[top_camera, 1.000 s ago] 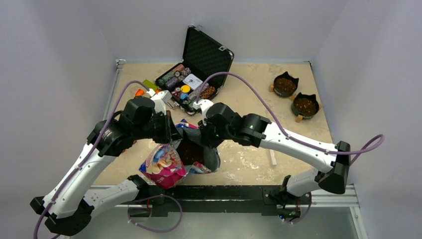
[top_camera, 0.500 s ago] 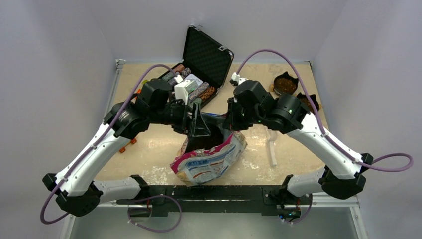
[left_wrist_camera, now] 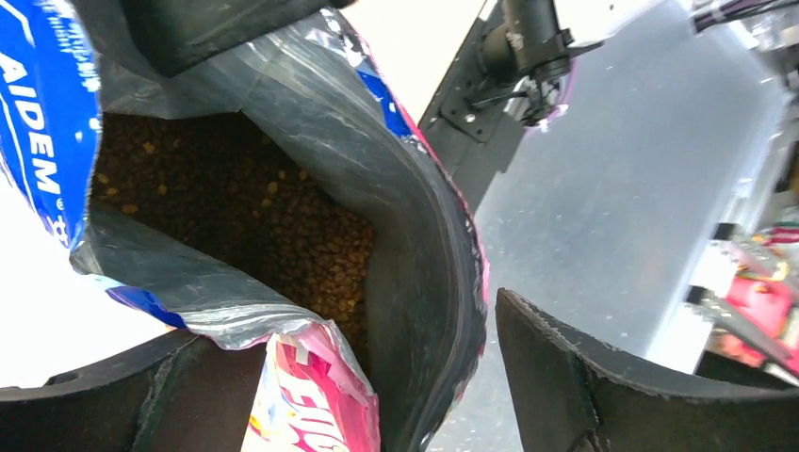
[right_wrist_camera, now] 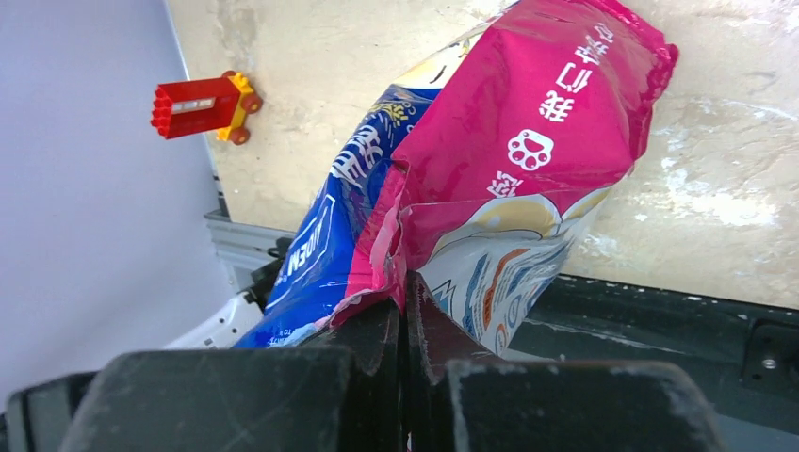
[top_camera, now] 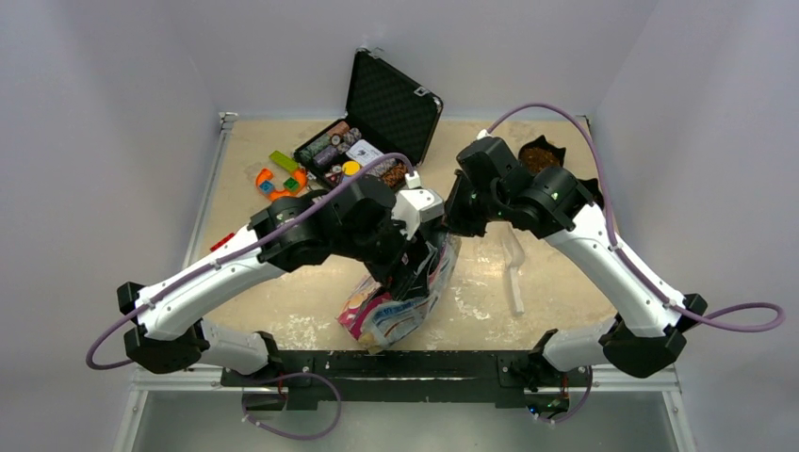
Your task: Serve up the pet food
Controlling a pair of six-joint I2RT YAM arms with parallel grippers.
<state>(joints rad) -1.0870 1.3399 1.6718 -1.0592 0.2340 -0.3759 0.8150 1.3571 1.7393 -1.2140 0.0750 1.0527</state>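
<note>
The right gripper [right_wrist_camera: 405, 287] is clenched on the torn pink top edge of the bag [right_wrist_camera: 528, 141], its two fingers pressed together with the film pinched between them. The left gripper [left_wrist_camera: 349, 325] is released, fingers spread wide at the bag's mouth; the near side of the bag's rim lies between them, though whether either finger touches the film cannot be told. Inside the open bag, against its silver lining, sits the pet food [left_wrist_camera: 236, 212], a loose mass of small brown pellets filling the lower part.

The bag is glossy, pink with white and blue print; it leans with its base on the table [top_camera: 481, 301] and its top drawn up toward the right gripper. The table's surface is beige and worn, with pale scuffs and smears around the bag. Just on the near side of the bag a black rail [top_camera: 424, 363] runs along the table's edge.

Beyond the bag stands an open black case [top_camera: 391, 108], lid up, with rows of poker chips [top_camera: 330, 146] in it. To the far left of the bag lie orange toy pieces [top_camera: 273, 179]; further left of it is a red toy cart [right_wrist_camera: 203, 105]. To the right of the bag lies a white utensil [top_camera: 514, 273]; far right of it is a black bowl [top_camera: 558, 151] with brown contents. Plain pale lilac walls [top_camera: 113, 113] close in the table on three sides.
</note>
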